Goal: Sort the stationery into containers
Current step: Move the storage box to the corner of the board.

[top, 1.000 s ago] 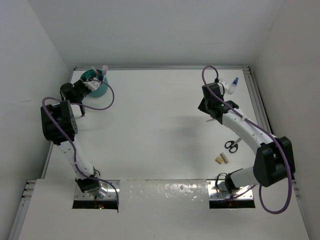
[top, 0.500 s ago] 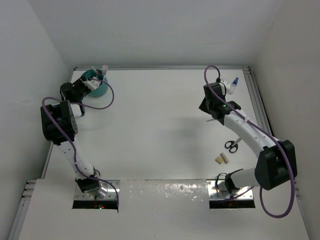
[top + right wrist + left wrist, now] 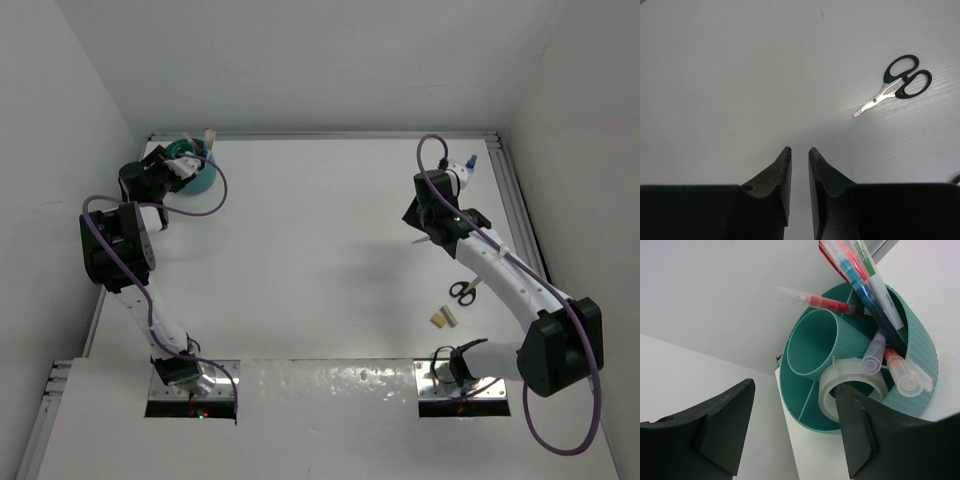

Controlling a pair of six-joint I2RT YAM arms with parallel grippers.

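Left wrist shows left gripper (image 3: 794, 387) open at corner pot (image 3: 918, 342); right gripper (image 3: 799, 150) nearly closed.

I'm looking down on a white table (image 3: 300, 230). Several things sit directly on it. In the far left corner the teal desk pot (image 3: 200, 182) stands upright. In the far right corner there's a small blue-capped bottle (image 3: 469, 165), partly hidden from me. On the right half, closer to the near edge, the black-handled scissors (image 3: 462, 291) lie flat with their blades together. Just beside them, nearer still, two tan eraser blocks (image 3: 443, 317) lie side by side. All of that is well apart from the pot.
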